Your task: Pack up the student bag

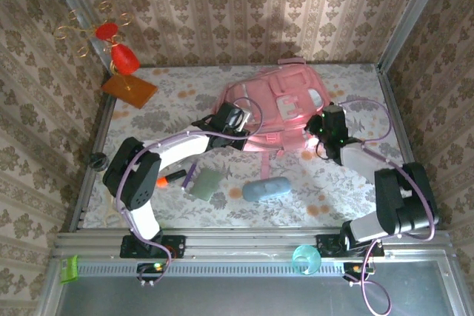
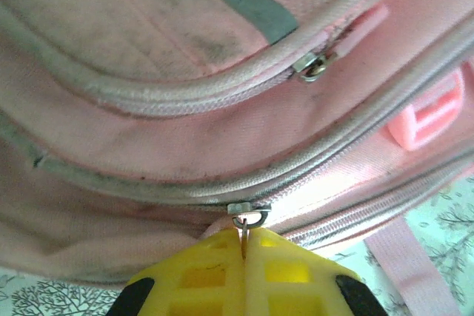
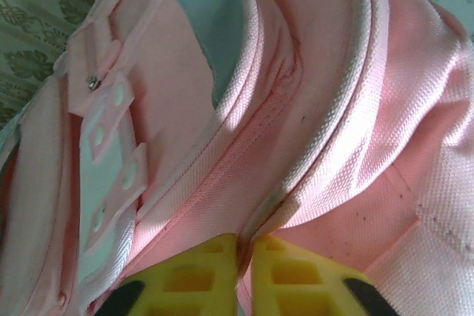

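Your student bag [image 1: 274, 105] lies at the table's [image 1: 318, 183] far middle. Reaching in bent from the left, your left gripper [image 2: 244, 246] is clamped on its zipper pull [image 2: 246, 218]. Your right gripper [image 3: 244, 257] pinches a fabric fold at the bag's right edge. There is free room along the right wall.

You see the student bag [image 1: 274, 105] in matt pink woven cloth, rough in grain, with grey soiled marks near its zippers. The zipper pull [image 2: 246, 218] is shiny metal. The fingers [image 2: 211, 283] of the left gripper [image 2: 244, 246] are smooth yellow plastic, slightly glossy.
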### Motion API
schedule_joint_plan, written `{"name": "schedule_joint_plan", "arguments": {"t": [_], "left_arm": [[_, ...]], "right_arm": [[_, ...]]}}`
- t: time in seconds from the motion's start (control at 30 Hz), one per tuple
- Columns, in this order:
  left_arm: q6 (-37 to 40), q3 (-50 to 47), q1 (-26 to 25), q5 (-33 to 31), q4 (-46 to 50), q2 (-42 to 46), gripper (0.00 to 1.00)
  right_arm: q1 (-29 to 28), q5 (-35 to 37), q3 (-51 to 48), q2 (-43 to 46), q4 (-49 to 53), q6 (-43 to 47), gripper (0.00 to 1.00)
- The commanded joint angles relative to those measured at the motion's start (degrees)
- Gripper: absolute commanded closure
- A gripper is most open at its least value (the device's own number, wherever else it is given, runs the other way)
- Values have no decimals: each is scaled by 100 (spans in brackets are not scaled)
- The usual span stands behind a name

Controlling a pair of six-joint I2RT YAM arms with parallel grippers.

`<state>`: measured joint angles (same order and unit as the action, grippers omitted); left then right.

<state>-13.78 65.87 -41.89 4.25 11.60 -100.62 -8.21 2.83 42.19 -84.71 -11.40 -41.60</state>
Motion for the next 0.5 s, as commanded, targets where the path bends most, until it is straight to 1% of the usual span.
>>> {"name": "schedule_joint_plan", "arguments": {"t": [0.0, 0.1, 0.17, 0.2, 0.33, 0.4, 0.47], "left_arm": [[-60, -7, 58, 372, 398, 145, 100], [-198, 148, -4, 430, 343, 61, 100], [-236, 171, -89, 363, 316, 22, 100], [-262, 172, -127, 325, 296, 9, 100], [-350, 101, -170, 278, 170, -46, 100], [-371, 65, -192, 282, 108, -61, 100], [-369, 45, -214, 237, 91, -55, 100]], "right_arm": [[110, -493, 454, -268, 625, 553, 76], [29, -808, 614, -232, 1093, 579, 65], [-112, -890, 577, -79, 1348, 562, 50], [-211, -877, 529, 25, 1467, 558, 46], [-703, -786, 315, 401, 1565, 329, 39], [-958, -835, 250, 365, 1396, 45, 35], [-1127, -784, 209, 255, 1172, -207, 34]]}}
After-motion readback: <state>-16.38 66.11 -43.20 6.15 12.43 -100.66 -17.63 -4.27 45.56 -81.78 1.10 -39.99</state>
